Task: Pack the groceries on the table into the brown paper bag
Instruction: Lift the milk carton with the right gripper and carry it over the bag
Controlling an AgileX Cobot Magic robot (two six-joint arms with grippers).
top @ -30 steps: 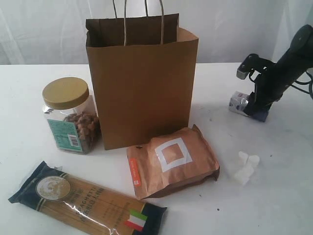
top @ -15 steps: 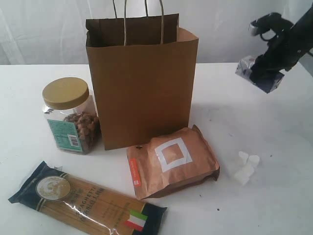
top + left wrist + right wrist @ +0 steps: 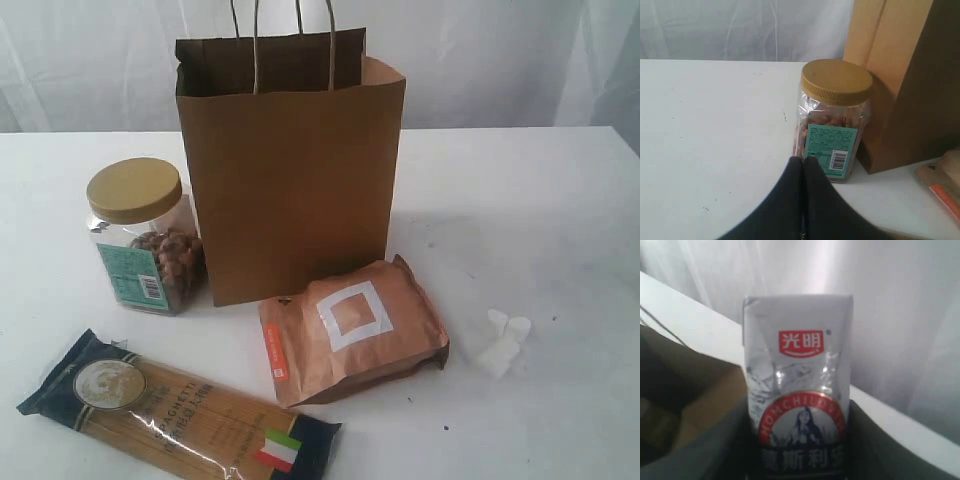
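The brown paper bag [image 3: 290,180] stands upright and open at the back middle of the table [image 3: 520,200]. Left of it stands the tan-lidded nut jar [image 3: 140,235]. The spaghetti packet [image 3: 180,410] lies at the front left, and the copper pouch [image 3: 350,330] lies in front of the bag. White marshmallows [image 3: 503,340] sit to the right. Neither arm shows in the exterior view. My left gripper [image 3: 803,162] is shut and empty, high over the table well back from the nut jar [image 3: 835,110]. My right gripper [image 3: 799,440] is shut on the small white-blue carton [image 3: 797,380], held upright beside the bag's open top [image 3: 690,390].
A white curtain hangs behind the table. In the left wrist view the bag [image 3: 910,90] stands right behind the jar, and the pouch's edge [image 3: 940,180] shows at the side.
The right arm has lifted the carton from the table's right side, carried it upward, and left the exterior view. The other groceries have not moved.
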